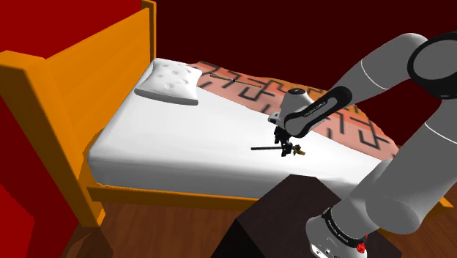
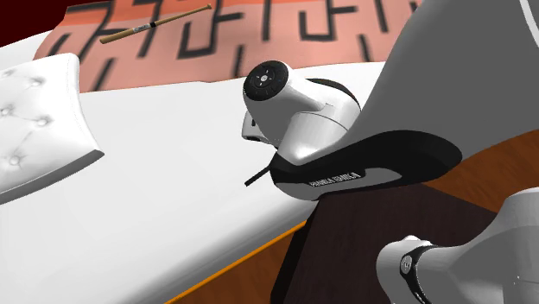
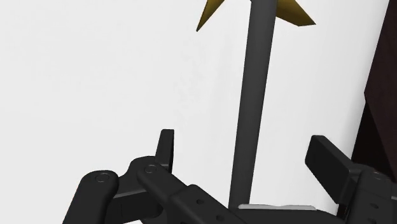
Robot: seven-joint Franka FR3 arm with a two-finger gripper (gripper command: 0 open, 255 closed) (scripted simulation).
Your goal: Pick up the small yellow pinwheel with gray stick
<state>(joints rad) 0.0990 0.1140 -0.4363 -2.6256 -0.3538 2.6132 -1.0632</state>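
Straddling the pinwheel, untouched, claw wide open

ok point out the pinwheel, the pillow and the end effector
pinwheel point(image 3: 255, 89), wrist view, middle of its grey stick
pillow point(image 1: 170, 82), shoulder view, centre of its top
end effector point(image 3: 243, 145), wrist view, midway between its open fingertips

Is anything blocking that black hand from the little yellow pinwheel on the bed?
Nothing visible does. The hand is open astride the dark grey stick of the pinwheel, not touching it, with just white sheet around.
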